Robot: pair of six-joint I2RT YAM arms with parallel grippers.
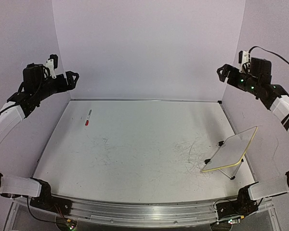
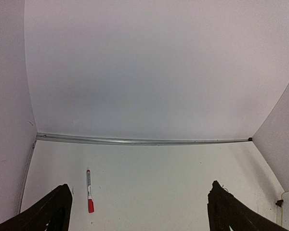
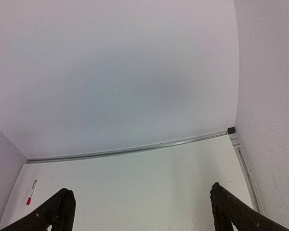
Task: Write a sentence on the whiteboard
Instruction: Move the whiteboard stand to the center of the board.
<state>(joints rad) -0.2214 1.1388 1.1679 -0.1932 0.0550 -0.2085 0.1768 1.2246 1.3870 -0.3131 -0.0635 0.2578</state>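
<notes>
The small whiteboard with a pale yellow rim stands tilted on black feet at the table's right side; its face looks blank and no red words show on it. A red-capped marker lies on the table at the back left, also in the left wrist view and small in the right wrist view. My left gripper is open and empty, raised high at the far left. My right gripper is open and empty, raised high at the far right, above and behind the whiteboard.
The large white tabletop carries faint grey scribbles near its middle right. Pale walls enclose the back and both sides. A metal rail runs along the table's back edge.
</notes>
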